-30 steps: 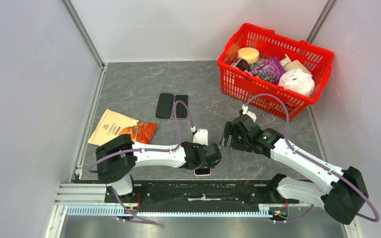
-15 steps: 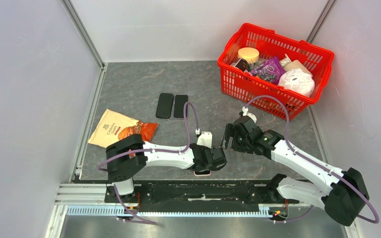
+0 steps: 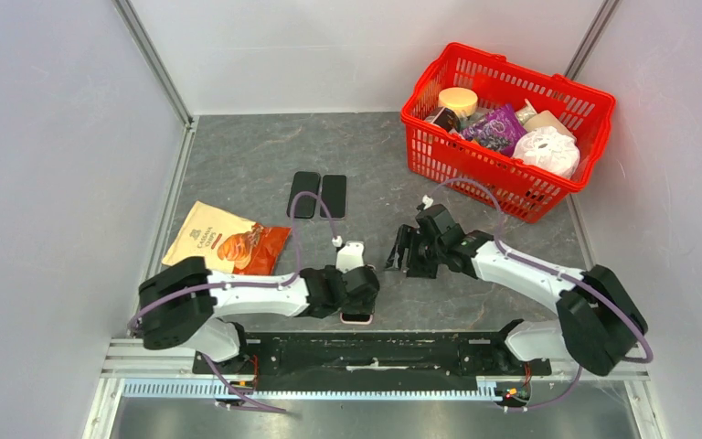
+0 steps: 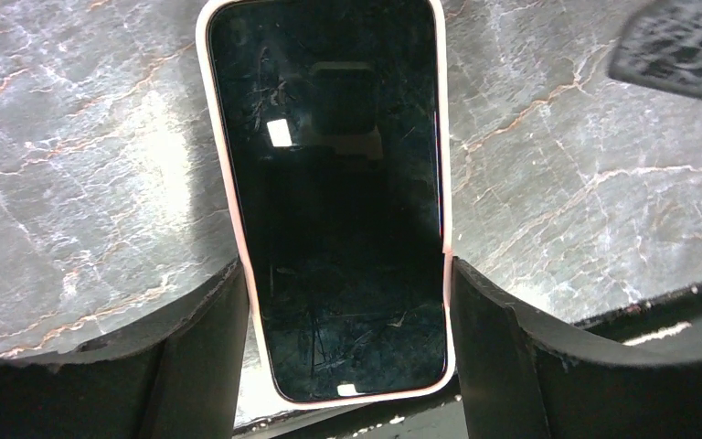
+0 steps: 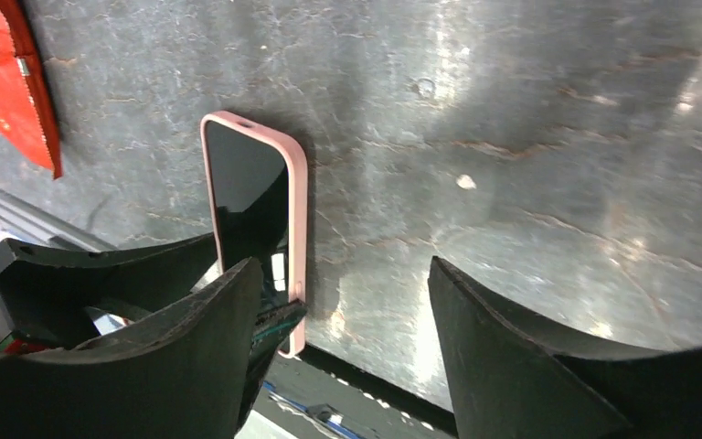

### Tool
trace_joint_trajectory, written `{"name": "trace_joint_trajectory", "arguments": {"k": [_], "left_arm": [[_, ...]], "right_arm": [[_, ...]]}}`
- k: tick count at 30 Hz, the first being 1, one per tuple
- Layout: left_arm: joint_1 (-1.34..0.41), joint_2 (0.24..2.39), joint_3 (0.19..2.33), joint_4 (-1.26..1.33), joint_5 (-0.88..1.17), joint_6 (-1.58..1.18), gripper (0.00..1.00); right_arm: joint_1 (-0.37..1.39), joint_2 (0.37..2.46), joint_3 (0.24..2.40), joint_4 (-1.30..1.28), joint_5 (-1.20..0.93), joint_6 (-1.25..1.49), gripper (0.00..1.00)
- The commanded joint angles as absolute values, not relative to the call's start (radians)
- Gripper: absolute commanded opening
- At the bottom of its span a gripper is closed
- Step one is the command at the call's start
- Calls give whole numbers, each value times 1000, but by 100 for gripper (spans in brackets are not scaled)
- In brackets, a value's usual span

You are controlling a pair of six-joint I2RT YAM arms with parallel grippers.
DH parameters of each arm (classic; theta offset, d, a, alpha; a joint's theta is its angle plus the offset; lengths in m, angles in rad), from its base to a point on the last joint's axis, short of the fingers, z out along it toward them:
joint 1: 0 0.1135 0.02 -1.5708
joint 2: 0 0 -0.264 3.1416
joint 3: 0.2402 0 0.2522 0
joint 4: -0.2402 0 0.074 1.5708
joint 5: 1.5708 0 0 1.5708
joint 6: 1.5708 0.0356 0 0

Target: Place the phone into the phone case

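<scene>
A black-screened phone [image 4: 329, 192] sits inside a pink phone case [image 4: 228, 210], flat on the grey table by its near edge. It also shows in the top view [image 3: 356, 318] and in the right wrist view [image 5: 247, 183]. My left gripper [image 4: 347, 270] is shut on the cased phone, one finger against each long side of its near end; in the top view the left gripper [image 3: 356, 302] covers most of the phone. My right gripper [image 3: 402, 251] is open and empty, just right of the phone; in its own view [image 5: 343, 265] bare table lies between the fingers, with the cased phone's edge and a left gripper fingertip at the left.
Two flat black phone-like slabs [image 3: 303, 194] [image 3: 334, 195] lie side by side further back. An orange chip bag [image 3: 224, 242] lies to the left. A red basket [image 3: 448, 160] full of goods stands at the back right. A black rail [image 3: 375, 352] runs along the near edge.
My left gripper has slid a little to the left with the cased phone. My right gripper has moved left and slightly back, closer to the phone.
</scene>
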State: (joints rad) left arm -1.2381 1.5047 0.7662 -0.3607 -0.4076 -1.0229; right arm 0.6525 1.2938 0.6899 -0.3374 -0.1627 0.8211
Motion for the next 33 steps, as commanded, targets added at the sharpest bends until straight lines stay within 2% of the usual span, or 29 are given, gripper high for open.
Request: {"name": "trace_joint_trajectory", "arguments": {"k": [1, 6, 11, 18, 23, 27, 28, 31, 32, 33], "left_arm": [[-1194, 1389, 670, -139, -310, -926, 40], [-1162, 1319, 582, -19, -230, -921, 40], [-1142, 1288, 556, -3, -198, -901, 39], [-1128, 1279, 531, 62, -168, -893, 39], [-1123, 1281, 527, 64, -163, -891, 39], [-1121, 1284, 528, 64, -163, -890, 38], [-1118, 1287, 530, 63, -163, -889, 38], [-1120, 1295, 534, 63, -167, -888, 37], [-1119, 1297, 536, 63, -171, -887, 37], [-1119, 1297, 538, 62, -179, -886, 37]], "right_arm": [[653, 1371, 665, -139, -305, 871, 72], [661, 1453, 670, -54, -334, 906, 70], [679, 1499, 675, -8, -338, 932, 67], [746, 1547, 694, -8, -297, 950, 50], [780, 1551, 694, -47, -198, 941, 28], [811, 1542, 695, -109, -96, 927, 2], [818, 1543, 696, -118, -74, 923, 0], [825, 1544, 688, -126, -60, 917, 1], [825, 1543, 687, -132, -58, 915, 8], [825, 1535, 690, -146, -49, 912, 23]]}}
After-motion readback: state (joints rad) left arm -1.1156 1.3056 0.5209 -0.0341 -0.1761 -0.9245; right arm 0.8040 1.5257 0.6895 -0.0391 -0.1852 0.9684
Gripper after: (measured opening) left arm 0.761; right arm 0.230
